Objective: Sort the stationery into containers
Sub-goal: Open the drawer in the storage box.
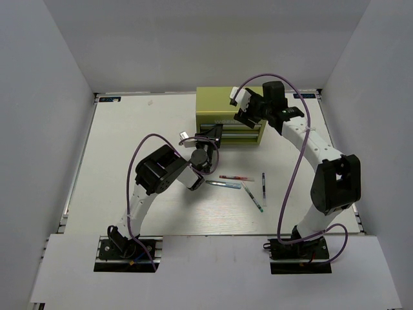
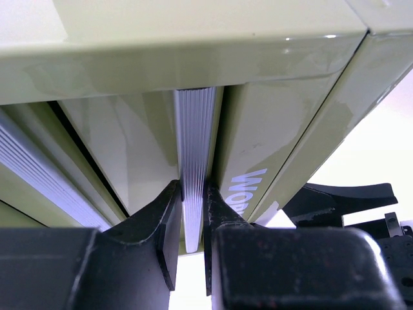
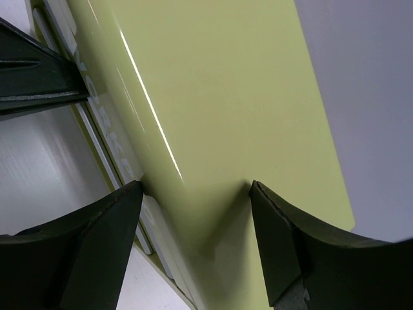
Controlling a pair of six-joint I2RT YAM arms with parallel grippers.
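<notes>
Pinches the ribbed drawer handle (image 2: 195,129) of the tool chest (image 1: 213,103) in the narrow left gripper (image 2: 191,190). Spreads the right gripper (image 3: 193,187) wide over the chest's top, holding nothing. Finds red pen (image 1: 236,177), light blue pen (image 1: 224,185), third pen (image 1: 254,197), fourth pen (image 1: 263,183) on the surface (image 1: 129,129) before the chest.

Left end effector (image 2: 192,197) clamped shut — right end effector (image 3: 195,190) spread wide.

Table (image 1: 129,129) with chest (image 1: 216,103) at its far centre-right, drawers facing the arms. Left gripper (image 2: 192,206) at the chest's front, a finger on either side of a drawer handle (image 2: 193,129). Right gripper (image 3: 197,187) above the chest's top, right half. Before the chest, on the table: rear pen (image 1: 236,177) and front pen (image 1: 224,185) crosswise, just beside each other; slanted pen (image 1: 253,197) and right pen (image 1: 263,184) to their right.
</notes>
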